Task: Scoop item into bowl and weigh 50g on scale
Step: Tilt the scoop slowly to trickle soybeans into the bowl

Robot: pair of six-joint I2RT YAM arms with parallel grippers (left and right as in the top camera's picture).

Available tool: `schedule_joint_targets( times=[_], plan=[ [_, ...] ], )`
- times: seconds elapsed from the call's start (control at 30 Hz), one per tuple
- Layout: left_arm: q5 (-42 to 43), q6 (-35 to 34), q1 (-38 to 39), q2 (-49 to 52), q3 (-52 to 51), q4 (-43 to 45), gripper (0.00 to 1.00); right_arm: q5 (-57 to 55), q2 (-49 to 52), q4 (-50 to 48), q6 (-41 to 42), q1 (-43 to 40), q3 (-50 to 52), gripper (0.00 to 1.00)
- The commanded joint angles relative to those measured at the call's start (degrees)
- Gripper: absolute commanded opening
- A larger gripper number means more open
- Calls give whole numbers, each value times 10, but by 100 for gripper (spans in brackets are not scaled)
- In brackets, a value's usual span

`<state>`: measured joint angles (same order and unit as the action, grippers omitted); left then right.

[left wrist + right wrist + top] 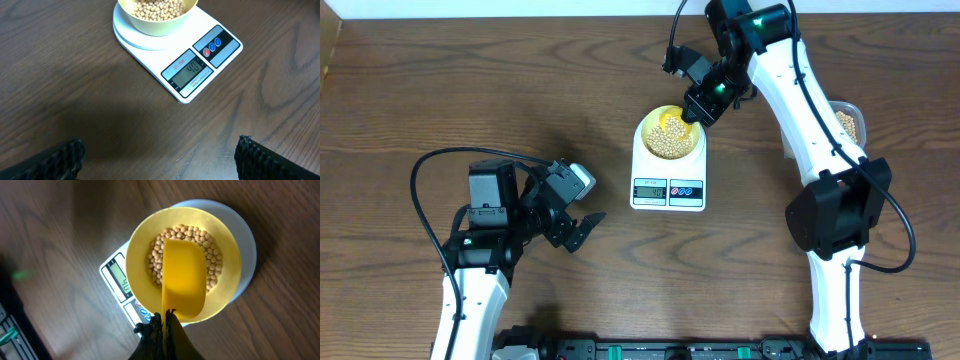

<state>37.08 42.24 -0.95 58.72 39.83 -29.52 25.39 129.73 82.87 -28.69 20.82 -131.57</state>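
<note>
The right claw (pixel 162 322) is closed tight on the handle of the yellow scoop (pixel 183 277). The scoop blade reaches forward from the fingertips and sits inside the bowl (pixel 137 250), directly ahead of and below the claw. Beans show in the scoop. The beans (pixel 214 255) lie heaped in the bowl under and around the blade. The bowl stands on the platform of the scale (pixel 150 47), which is also beneath the claw. The display (pixel 191 68) faces away from the claw's far side. It appears to read a figure in the forties, but the last digit is not certain. The step in hand is judged to be topping up to the target weight. If so, the blade should be lifted clear of the bowl without pressing on rim or beans, because any contact would falsify the reading. The next load should be small, taken from the tub (pixel 848 122) behind and to the outer side of the claw. It should be tipped in slowly, a few beans at a time, with a pause for the display to settle. The left claw (pixel 160 160) is spread fully open and holds nothing. It is well above the desk (pixel 470 80), with the scale ahead of it and apart from it.
</note>
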Motion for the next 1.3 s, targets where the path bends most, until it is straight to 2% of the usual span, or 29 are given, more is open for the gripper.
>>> schedule_joint_targets(
  times=[0.0, 0.2, 0.87, 1.27],
  plan=[
    [-3, 6, 1, 0, 2, 0, 97, -18, 2, -1, -13, 6, -16, 1],
    [-3, 6, 1, 0, 2, 0, 97, -14, 2, -3, -23, 6, -16, 1],
    [-3, 6, 1, 0, 2, 0, 98, 112, 2, 2, -20, -39, -16, 1],
    [-3, 6, 1, 0, 2, 0, 98, 115, 2, 4, -23, -45, -16, 1]
  ],
)
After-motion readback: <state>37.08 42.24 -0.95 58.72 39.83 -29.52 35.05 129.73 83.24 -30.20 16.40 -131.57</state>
